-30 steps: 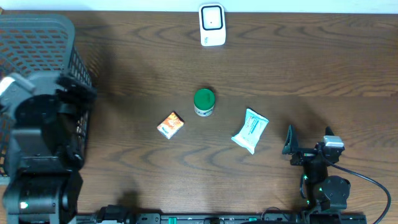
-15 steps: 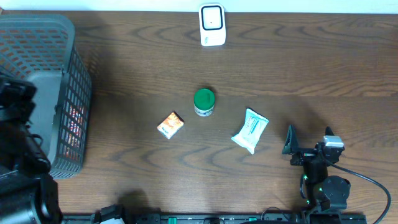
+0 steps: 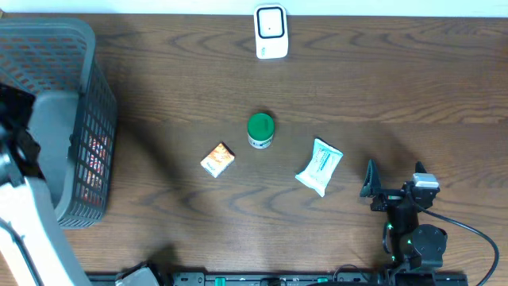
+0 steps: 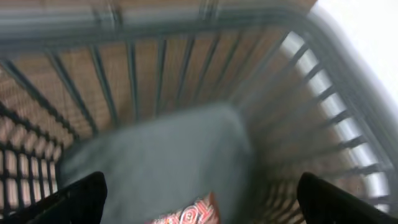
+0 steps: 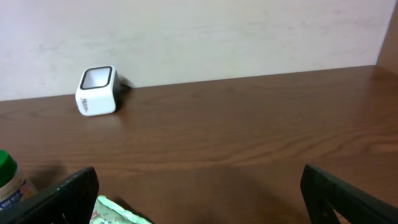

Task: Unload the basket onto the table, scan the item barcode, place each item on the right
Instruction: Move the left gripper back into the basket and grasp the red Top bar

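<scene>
Left tool (image 4: 199, 200) hung wide over the blurred basket (image 4: 323, 81) (a red packet (image 4: 189, 214) cut off below); right tool (image 5: 202, 196) gaped wide, empty.

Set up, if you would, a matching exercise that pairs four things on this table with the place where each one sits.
Things:
1. white box-shaped scanner
2. round jar with a green lid
3. small orange carton
4. white-and-teal soft packet

Places:
A. lying to the right of the jar
B. at the far edge of the dark wooden table
C. in the middle of the table
D. left of the jar, on the side of the grey slatted plastic basket

Pairs: 1-B, 2-C, 3-D, 4-A
</scene>
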Motion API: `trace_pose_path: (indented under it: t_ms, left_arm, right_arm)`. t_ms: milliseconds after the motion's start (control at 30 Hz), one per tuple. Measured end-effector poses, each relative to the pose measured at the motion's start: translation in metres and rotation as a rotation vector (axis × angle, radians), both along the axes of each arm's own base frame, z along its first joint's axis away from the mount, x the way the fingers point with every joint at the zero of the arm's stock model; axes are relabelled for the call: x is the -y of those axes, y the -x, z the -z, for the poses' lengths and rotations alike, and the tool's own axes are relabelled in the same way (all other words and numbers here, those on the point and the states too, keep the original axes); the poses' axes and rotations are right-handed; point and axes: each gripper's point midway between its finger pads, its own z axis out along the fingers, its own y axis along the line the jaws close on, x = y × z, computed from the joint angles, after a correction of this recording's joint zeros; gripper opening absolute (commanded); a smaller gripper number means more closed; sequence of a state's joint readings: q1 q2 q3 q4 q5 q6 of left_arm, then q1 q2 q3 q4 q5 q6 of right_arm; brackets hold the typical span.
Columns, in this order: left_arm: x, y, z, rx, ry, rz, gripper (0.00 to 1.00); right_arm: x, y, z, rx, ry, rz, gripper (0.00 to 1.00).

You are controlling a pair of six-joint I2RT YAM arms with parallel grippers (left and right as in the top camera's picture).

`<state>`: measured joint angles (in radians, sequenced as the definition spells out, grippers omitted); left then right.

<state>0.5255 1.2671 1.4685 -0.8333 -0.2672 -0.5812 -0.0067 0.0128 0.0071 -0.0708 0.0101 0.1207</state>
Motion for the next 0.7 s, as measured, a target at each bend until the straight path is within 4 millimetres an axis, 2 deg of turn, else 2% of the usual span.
trace_pose_path:
  t_ms: [200,367,567,700]
  left_arm:
    - [0.002,-0.013,0.07,-0.094,0.275,0.02,0.98]
    - [0.002,-0.004,0.119,-0.162,0.505,-0.039,0.98]
    - [-0.006,0.009,0.134,-0.169,0.589,-0.114,0.98]
    - [-0.002,0.015,0.146,-0.189,0.621,-0.122,0.98]
  right_arm:
    - [0.0,0.0,0.0,0.0,0.0,0.0,0.99]
    - [0.0,0.0,0.0,0.0,0.0,0.0,0.99]
    - [0.0,0.0,0.0,0.0,0.0,0.0,0.99]
    - [0.0,0.0,0.0,0.0,0.0,0.0,0.99]
